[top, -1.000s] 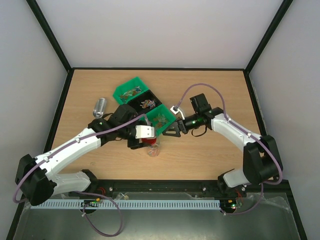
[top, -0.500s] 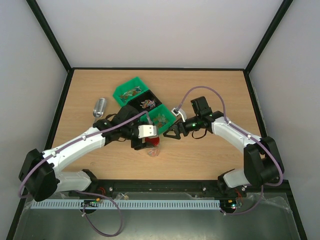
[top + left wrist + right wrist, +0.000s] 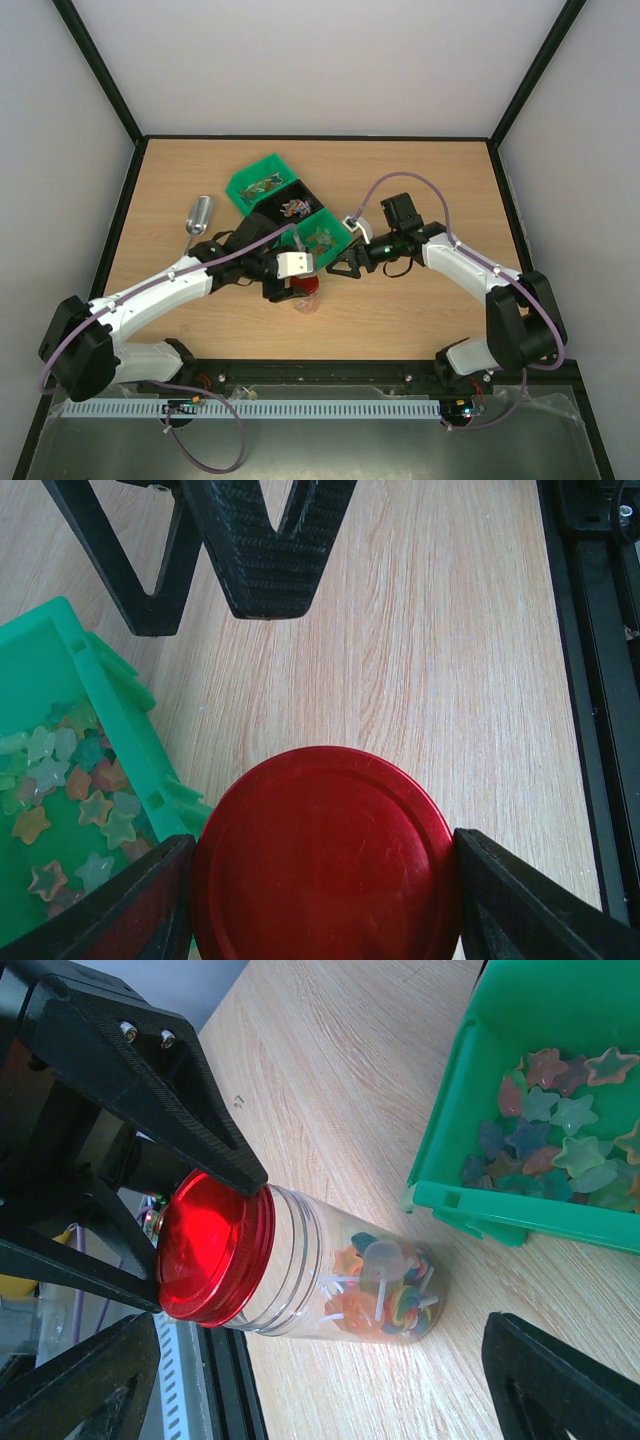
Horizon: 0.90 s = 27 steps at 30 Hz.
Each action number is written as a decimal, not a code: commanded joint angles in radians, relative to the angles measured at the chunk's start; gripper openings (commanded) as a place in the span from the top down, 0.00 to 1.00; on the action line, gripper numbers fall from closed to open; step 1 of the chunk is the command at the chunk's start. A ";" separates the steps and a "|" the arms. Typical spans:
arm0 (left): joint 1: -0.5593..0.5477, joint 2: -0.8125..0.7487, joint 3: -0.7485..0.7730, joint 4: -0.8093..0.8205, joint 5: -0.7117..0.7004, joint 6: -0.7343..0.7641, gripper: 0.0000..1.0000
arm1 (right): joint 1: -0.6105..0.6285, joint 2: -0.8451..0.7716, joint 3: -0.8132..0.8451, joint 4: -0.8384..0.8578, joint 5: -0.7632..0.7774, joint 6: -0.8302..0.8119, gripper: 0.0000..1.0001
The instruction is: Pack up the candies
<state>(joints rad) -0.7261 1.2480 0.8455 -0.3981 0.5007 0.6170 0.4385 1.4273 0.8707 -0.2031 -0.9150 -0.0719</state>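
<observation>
Left gripper [image 3: 325, 905]: clamps red lid [image 3: 325, 850] atop clear jar [image 3: 300, 1265]. Candies [image 3: 385, 1295] directly under fingers [image 3: 130, 910] inside jar, more in green bin [image 3: 95, 675] just left. Right gripper [image 3: 205, 610]: spread wide, points at jar from just ahead, apart from it.

Your table [image 3: 430, 320], ctr: 3 bins in a diagonal row, touching.
- Far bin [image 3: 262, 182]: back-L.
- Mid bin [image 3: 293, 206]: between the other two.
- Near bin [image 3: 322, 236]: front-R.
- Candies [image 3: 560, 1130]: in all 3 bins.
- Scoop [image 3: 200, 214]: L of the row, apart from it.
- Jar [image 3: 320, 1275]: just in front of near bin, standing upright, base on table. More candies inside.
- Lid [image 3: 325, 855]: on top of jar.
- Left gripper [image 3: 322, 900]: at lid, one finger each side, touching it.
- Right gripper [image 3: 338, 266]: R of jar, fingers spread, not touching it.
</observation>
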 commanded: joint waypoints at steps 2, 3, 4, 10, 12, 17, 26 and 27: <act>-0.011 0.017 -0.010 0.027 0.010 -0.003 0.38 | -0.004 0.009 -0.012 -0.009 -0.026 -0.023 0.10; -0.012 0.020 -0.010 0.029 0.008 -0.003 0.38 | -0.005 0.010 -0.012 -0.010 -0.027 -0.024 0.10; -0.013 0.023 -0.011 0.030 0.006 -0.002 0.38 | -0.004 0.010 -0.012 -0.011 -0.029 -0.025 0.10; -0.021 0.033 -0.019 0.031 -0.003 0.005 0.37 | -0.004 0.016 -0.009 -0.015 -0.041 -0.025 0.10; -0.022 0.034 -0.024 0.031 -0.008 0.006 0.37 | -0.004 0.018 -0.008 -0.016 -0.042 -0.026 0.11; -0.026 0.037 -0.033 0.035 -0.014 0.010 0.36 | -0.005 0.021 -0.008 -0.019 -0.045 -0.028 0.10; -0.030 0.035 -0.031 0.017 -0.022 0.022 0.30 | -0.004 0.022 -0.006 -0.022 -0.044 -0.033 0.10; -0.030 0.034 -0.028 0.009 -0.021 0.024 0.30 | -0.004 0.022 -0.006 -0.021 -0.045 -0.034 0.10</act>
<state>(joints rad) -0.7517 1.2736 0.8299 -0.3592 0.4854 0.6250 0.4385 1.4403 0.8707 -0.2039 -0.9379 -0.0872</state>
